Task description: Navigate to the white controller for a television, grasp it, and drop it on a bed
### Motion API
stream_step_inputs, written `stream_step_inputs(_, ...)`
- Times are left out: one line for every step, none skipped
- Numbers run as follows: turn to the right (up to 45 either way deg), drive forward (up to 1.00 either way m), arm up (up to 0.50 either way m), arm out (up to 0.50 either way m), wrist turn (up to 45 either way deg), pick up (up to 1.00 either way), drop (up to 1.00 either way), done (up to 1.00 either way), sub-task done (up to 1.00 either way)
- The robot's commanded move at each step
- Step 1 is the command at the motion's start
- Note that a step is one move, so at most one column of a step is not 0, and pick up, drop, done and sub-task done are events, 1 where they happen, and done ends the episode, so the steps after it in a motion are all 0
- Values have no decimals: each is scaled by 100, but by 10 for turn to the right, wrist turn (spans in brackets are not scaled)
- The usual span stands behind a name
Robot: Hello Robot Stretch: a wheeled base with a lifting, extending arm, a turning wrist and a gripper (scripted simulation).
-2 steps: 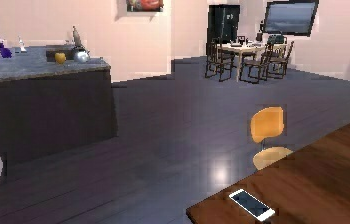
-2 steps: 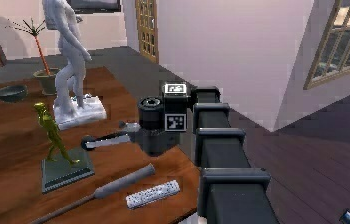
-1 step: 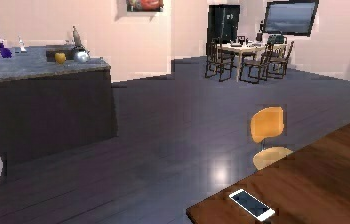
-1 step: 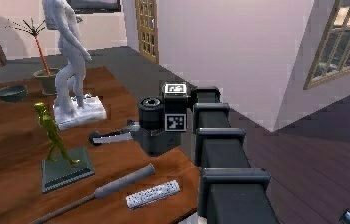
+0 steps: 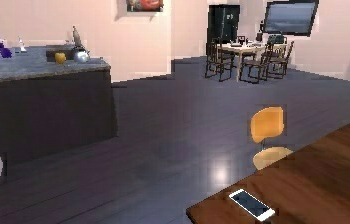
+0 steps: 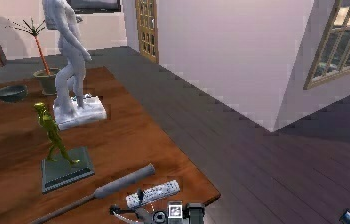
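A white remote control (image 6: 153, 192) lies on the brown table (image 6: 133, 135) near its front corner. Just below it is my gripper (image 6: 129, 211), with the arm's marked white squares (image 6: 173, 211) to its right. The table and the remote lie right at the gripper's far end, so I cannot tell whether it holds anything or touches the remote.
A dark bat (image 6: 113, 187), a green figure on a base (image 6: 55, 140), a white statue (image 6: 71, 60), a bowl (image 6: 11, 93) and a potted plant (image 6: 43, 55) share the table. Ahead are a phone (image 5: 251, 204) on the table's corner, an orange chair (image 5: 269, 135), a counter (image 5: 48, 95), a dining set (image 5: 245, 55) and open dark floor.
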Motion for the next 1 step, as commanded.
stream_step_inputs(0,0,0,0,0,100,0,0,0)
